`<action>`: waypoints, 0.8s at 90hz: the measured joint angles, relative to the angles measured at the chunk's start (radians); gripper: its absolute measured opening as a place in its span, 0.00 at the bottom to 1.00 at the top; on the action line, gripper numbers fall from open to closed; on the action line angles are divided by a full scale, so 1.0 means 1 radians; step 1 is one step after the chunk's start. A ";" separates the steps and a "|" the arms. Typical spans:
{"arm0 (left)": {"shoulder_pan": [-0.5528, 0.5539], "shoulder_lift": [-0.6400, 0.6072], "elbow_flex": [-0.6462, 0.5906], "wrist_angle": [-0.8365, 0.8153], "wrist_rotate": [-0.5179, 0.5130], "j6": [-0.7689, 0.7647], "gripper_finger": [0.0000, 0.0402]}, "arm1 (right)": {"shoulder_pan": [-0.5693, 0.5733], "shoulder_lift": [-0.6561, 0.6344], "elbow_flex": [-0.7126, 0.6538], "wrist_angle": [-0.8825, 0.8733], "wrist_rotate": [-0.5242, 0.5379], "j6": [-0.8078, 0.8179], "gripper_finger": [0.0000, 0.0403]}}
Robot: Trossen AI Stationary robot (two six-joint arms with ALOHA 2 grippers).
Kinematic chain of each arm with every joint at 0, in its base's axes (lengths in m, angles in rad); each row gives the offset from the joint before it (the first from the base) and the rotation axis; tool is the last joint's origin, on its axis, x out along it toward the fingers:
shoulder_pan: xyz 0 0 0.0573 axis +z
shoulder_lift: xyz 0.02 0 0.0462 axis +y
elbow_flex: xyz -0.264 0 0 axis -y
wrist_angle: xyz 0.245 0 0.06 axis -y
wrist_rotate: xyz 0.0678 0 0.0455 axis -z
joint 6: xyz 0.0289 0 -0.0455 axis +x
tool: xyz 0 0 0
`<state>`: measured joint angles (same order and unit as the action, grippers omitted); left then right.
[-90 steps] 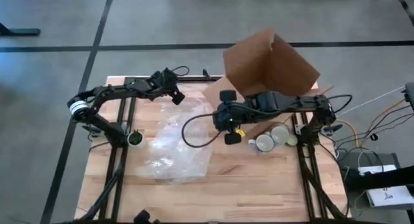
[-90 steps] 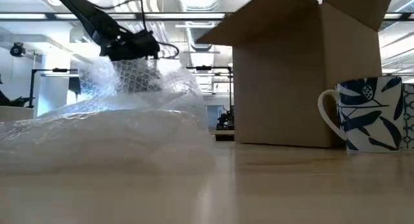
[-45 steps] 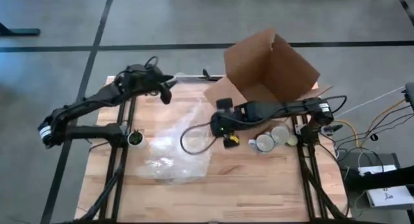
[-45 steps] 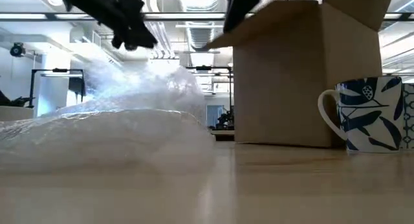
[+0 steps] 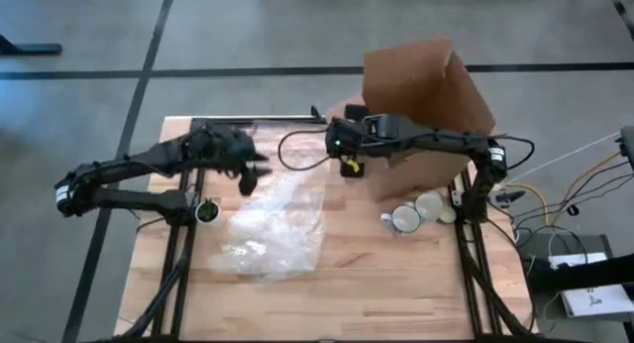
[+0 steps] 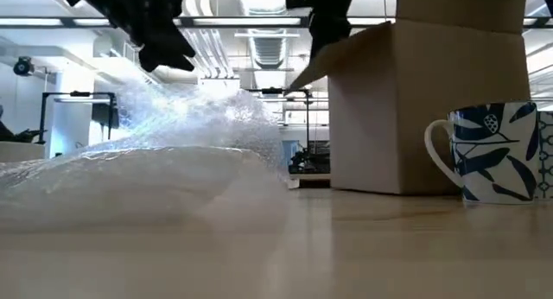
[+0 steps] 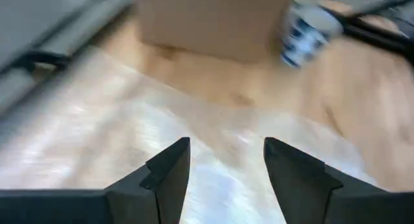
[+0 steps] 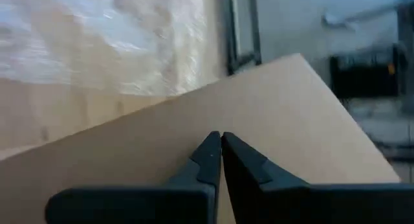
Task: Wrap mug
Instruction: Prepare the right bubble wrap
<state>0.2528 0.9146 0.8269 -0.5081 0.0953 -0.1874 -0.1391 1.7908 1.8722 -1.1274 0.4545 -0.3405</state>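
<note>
The right gripper (image 5: 344, 150) is closed, empty, against a flap of the brown cardboard box (image 5: 426, 85). The left gripper (image 5: 248, 172), fingers apart and empty, hovers above the clear bubble wrap sheet (image 5: 272, 224). The white mug with blue leaves (image 5: 404, 219) lies on the wooden table (image 5: 396, 284) at the box's six o'clock.

Grey concrete floor (image 5: 89, 105) with dark lines, bright ceiling strip lights (image 6: 259, 0)

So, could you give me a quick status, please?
Left gripper open above bubble wrap. Right gripper shut, empty, against box flap. Mug unwrapped, standing beside box.
</note>
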 joint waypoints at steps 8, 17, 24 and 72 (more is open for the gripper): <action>-0.130 0.000 -0.030 0.034 -0.004 -0.053 0.42 | 0.056 -0.002 0.047 0.000 -0.001 -0.053 0.01; -0.285 0.000 -0.076 0.100 -0.089 -0.094 0.39 | 0.140 -0.005 0.094 0.011 -0.055 -0.109 0.01; -0.410 0.000 -0.107 0.108 -0.242 -0.129 0.36 | 0.203 -0.006 0.102 0.031 -0.176 -0.129 0.01; -0.763 0.000 -0.255 0.378 -0.720 -0.217 0.24 | 0.409 0.163 -0.028 0.397 -0.250 0.019 0.31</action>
<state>-0.5098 0.9149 0.5719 -0.1300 -0.6250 -0.4044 0.2699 1.9536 1.8442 -0.7302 0.2045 -0.3211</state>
